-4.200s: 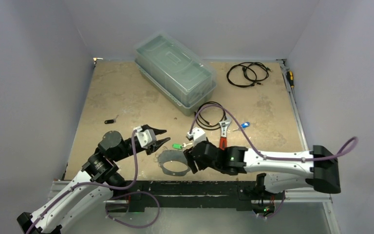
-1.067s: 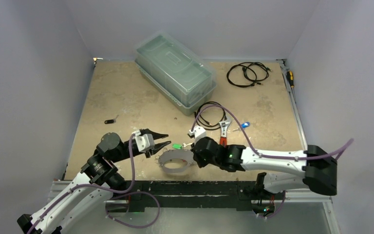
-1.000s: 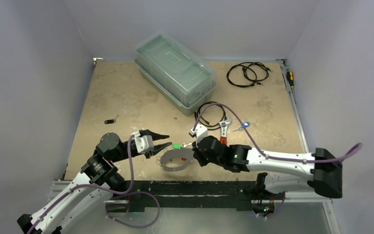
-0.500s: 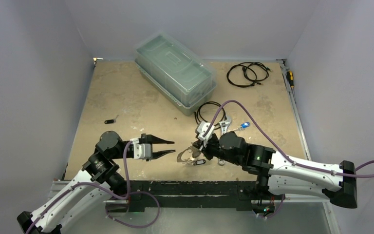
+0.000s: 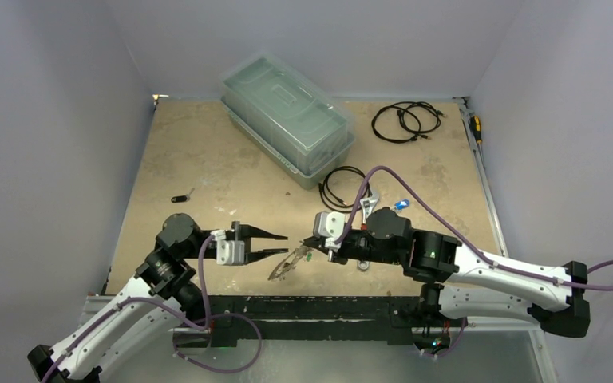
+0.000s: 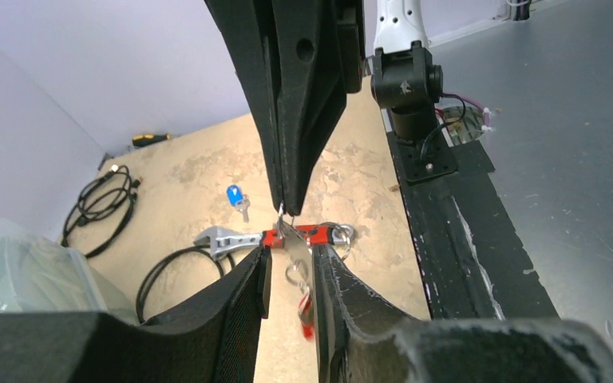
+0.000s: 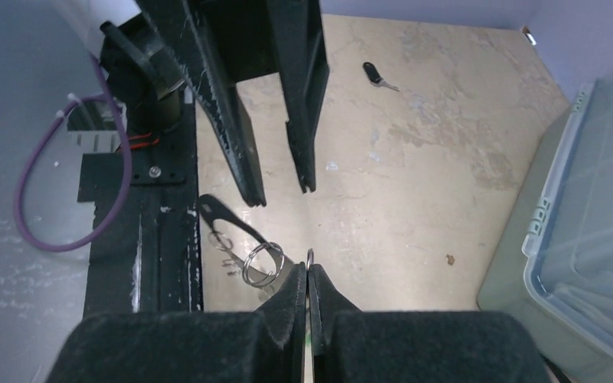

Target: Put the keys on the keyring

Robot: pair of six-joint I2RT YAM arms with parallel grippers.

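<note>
Tan worktop (image 5: pixel 207 159) from above: the right hand (image 5: pixel 310 242) is clamped on the keyring (image 5: pixel 286 266), which hangs tilted just beside the left hand (image 5: pixel 282 243), whose fingers are apart. From the left wrist, the keyring shows edge-on through its finger gap, with a wrench (image 6: pixel 231 239) and a blue key (image 6: pixel 234 195) beyond. From the right wrist, the fingers are pressed together on the keyring's wire.

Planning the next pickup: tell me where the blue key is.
Top view: the blue key lies right of centre, beside the wrench's head, just beyond the right arm.
</note>
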